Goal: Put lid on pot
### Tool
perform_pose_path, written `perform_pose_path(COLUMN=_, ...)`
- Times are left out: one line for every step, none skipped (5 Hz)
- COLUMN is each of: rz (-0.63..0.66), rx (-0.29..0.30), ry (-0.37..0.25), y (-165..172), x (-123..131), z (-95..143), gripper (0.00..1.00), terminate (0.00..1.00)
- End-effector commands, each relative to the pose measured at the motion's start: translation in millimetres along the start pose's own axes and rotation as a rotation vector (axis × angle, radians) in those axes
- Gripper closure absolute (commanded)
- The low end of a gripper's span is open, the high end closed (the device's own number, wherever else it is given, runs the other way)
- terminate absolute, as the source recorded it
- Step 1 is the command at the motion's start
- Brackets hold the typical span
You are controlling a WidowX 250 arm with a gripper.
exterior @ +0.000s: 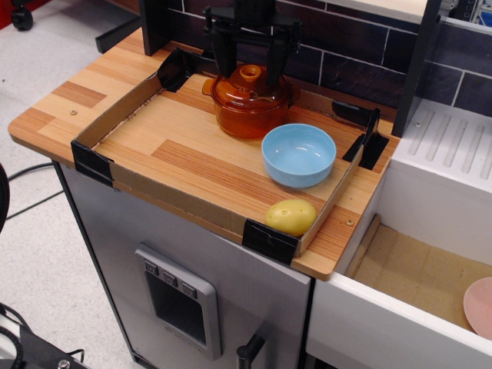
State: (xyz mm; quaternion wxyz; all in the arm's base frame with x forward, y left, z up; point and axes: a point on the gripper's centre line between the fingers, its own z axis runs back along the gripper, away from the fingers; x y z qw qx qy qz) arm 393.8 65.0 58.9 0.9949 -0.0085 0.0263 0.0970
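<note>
The amber-orange pot (pixel 250 111) stands at the back of the cardboard-walled tray (pixel 131 184). The amber lid (pixel 250 86) rests on top of the pot, its round knob (pixel 250 74) showing at the centre. My gripper (pixel 250 63) hangs just above the lid, its two black fingers (pixel 224 55) spread apart on either side of the knob and not touching it. It is open and empty.
A light blue bowl (pixel 298 154) sits right of the pot, close to it. A yellow potato-like object (pixel 290 217) lies in the tray's front right corner. A dark tiled wall (pixel 346 58) stands behind. A white sink (pixel 430 223) with a pink plate (pixel 480 306) is at the right.
</note>
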Motion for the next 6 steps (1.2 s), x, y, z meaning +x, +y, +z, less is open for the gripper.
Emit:
perform_pose_path(rz=-0.065, rx=-0.043, ry=-0.103, y=-6.0, x=-14.5, z=47.5, gripper=0.0, terminate=0.0)
perform_pose_path(rz=-0.075, rx=-0.053, ry=-0.103, y=-4.7, x=-26.4, z=46.9, gripper=0.0, terminate=0.0)
perform_pose_path(rz=-0.102, rx=-0.052, ry=-0.091, y=-0.5, x=-34.6, z=46.7, gripper=0.0, terminate=0.0)
perform_pose_path(rz=-0.102, rx=-0.052, ry=-0.091, y=-0.5, x=-34.6, z=46.7, gripper=0.0, terminate=0.0)
perform_pose_path(rz=-0.102, rx=-0.052, ry=-0.091, y=-0.5, x=-34.6, z=46.7, gripper=0.0, terminate=0.0)
perform_pose_path(rz=-0.102, rx=-0.052, ry=-0.091, y=-0.5, x=-34.6, z=46.7, gripper=0.0, terminate=1.0)
